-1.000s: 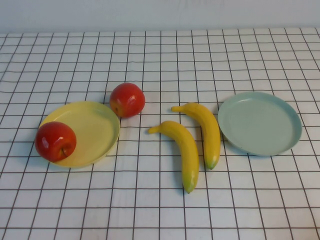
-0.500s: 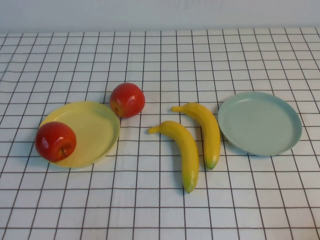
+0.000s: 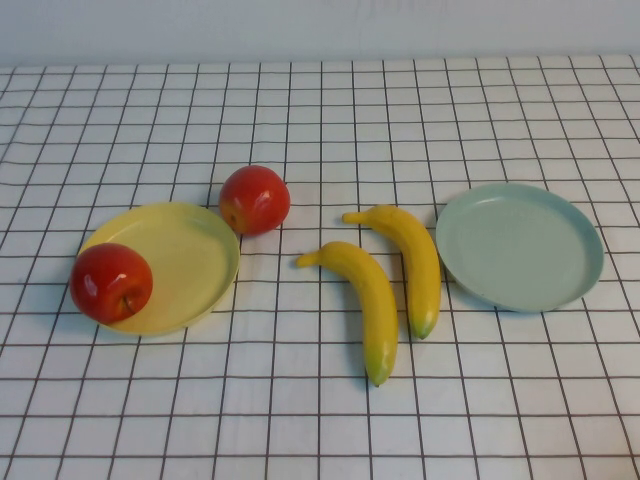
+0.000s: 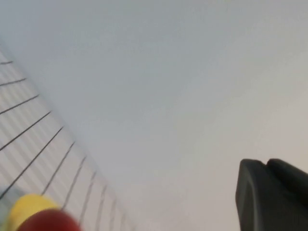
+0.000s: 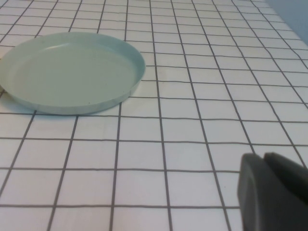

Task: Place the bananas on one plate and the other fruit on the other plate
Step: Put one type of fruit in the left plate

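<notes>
Nothing has changed between the earlier high views and now. Relative to the yellow plate (image 3: 185, 262), neither apple has shifted: one apple (image 3: 111, 282) sits on its near-left rim and the other apple (image 3: 254, 200) lies on the bench (image 3: 320, 420) just beyond its far-right edge. The two bananas (image 3: 385, 285) and the pale blue-green plate (image 3: 520, 246) lie where they did, to the right of the yellow plate. No arm has come into the high view, and neither tool has opened.

White black-gridded tablecloth (image 3: 320, 400) beneath pale wall (image 3: 300, 25).
</notes>
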Motion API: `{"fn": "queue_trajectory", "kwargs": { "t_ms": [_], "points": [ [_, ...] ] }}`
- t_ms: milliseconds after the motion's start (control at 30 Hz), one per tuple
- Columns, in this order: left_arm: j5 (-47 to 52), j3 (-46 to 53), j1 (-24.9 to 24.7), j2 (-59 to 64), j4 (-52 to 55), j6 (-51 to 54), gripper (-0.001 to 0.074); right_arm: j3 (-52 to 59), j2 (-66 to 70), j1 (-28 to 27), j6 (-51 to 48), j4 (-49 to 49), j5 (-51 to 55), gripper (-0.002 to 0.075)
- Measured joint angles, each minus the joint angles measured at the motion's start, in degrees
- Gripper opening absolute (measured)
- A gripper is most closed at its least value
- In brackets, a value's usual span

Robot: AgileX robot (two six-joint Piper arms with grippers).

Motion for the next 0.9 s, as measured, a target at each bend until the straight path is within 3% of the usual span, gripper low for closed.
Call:
{"fn": "queue_trajectory", "kwargs": {
  "t_ms": [200, 333, 467, 533, 633, 900],
  "points": [
    [-14.9, 0.0, 0.0, 0.0, -6.0, -1.9, -0.0001, 0.0, 0.0, 0.0, 0.0, 0.0, 0.0, -0.0015],
    [-14.7, 0.0, 0.0, 0.0, -4.1, -1.4, -0.0001, 0.0, 0.0, 0.0, 0.0, 0.0, 0.0, -0.0015],
    [6.7, -6.0, 0.0, 0.5, 7.2, 1.5, 0.0000, 0.0, 0.0, 0.0, 0.0, 0.0, 0.1, -0.0015],
    [21.1, -13.7, 0.0, 4.7, 15.0, 5.9, -0.0001, 0.0, 0.0, 0.0, 0.0, 0.0, 0.1, -0.0015],
    [32.9, -23.9, 0.0, 13.6, 22.7, 15.3, -0.0001, 0.0, 0.0, 0.0, 0.0, 0.0, 0.1, -0.0015],
    [40.9, -44.0, 0.0, 39.8, 23.6, 35.5, 0.0007, 0.0, 0.0, 0.0, 0.0, 0.0, 0.2, -0.0015]
  ]
}}
